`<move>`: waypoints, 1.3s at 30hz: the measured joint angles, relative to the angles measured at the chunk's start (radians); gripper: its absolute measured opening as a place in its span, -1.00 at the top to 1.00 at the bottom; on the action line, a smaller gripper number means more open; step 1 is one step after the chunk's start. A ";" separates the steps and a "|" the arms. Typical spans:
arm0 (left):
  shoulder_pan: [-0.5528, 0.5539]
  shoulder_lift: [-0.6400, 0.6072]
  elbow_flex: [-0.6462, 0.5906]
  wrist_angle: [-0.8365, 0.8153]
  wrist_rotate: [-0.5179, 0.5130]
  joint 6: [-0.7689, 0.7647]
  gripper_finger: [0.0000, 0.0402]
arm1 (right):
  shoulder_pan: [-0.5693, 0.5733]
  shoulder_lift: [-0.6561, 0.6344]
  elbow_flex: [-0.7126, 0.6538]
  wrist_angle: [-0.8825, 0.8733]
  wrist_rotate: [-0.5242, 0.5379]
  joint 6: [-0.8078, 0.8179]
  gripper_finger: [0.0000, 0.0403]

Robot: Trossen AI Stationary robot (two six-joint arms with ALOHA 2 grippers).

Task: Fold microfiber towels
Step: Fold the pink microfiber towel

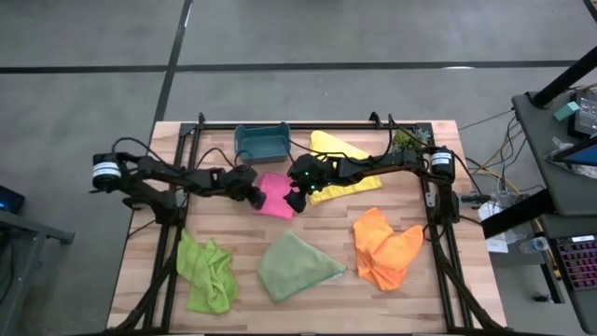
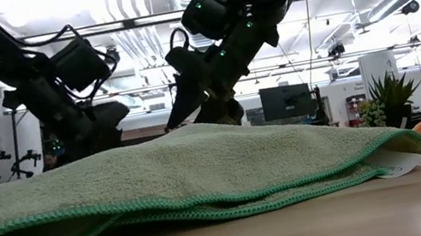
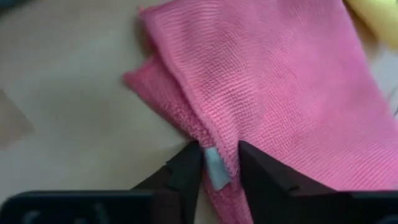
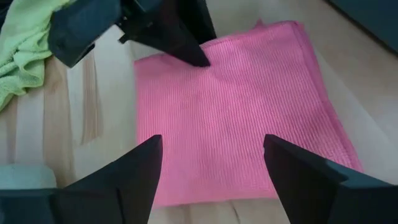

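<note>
Pink towel (image 1: 274, 194): table centre, just at 6 o'clock of teal bin (image 1: 261, 142).
Left pincer (image 3: 219, 171): closing on pink towel's edge by its white tag, at towel's 9 o'clock side.
Right pincer (image 4: 211, 165): released, spread wide above pink towel, at its 3 o'clock side.

Two dark robot arms meet over a small pink soft cloth (image 1: 274, 194) in the middle of the wooden table (image 1: 308, 289). The left gripper (image 1: 254, 195) touches its left edge. The right gripper (image 1: 297, 196) is at its right edge. A teal plastic bin (image 1: 261, 143) sits behind.
</note>
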 joint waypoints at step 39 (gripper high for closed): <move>-0.014 -0.400 0.026 -0.263 0.120 0.262 0.16 | -0.096 0.062 0.042 0.002 0.002 -0.110 0.40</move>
